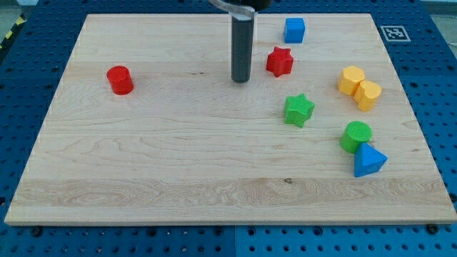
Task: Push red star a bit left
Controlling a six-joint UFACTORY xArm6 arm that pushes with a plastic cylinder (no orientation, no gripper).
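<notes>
The red star [280, 61] lies near the view's top, right of centre, on the wooden board [178, 157]. My tip [240, 80] is the lower end of the dark rod that comes down from the view's top. It stands to the left of the red star and slightly lower in the view, with a small gap between them. It touches no block.
A blue cube [294, 30] sits above the red star. A green star [299, 110] lies below it. A yellow block [359, 87], a green cylinder [355, 135] and a blue triangle [368, 160] are at the right. A red cylinder [120, 80] is at the left.
</notes>
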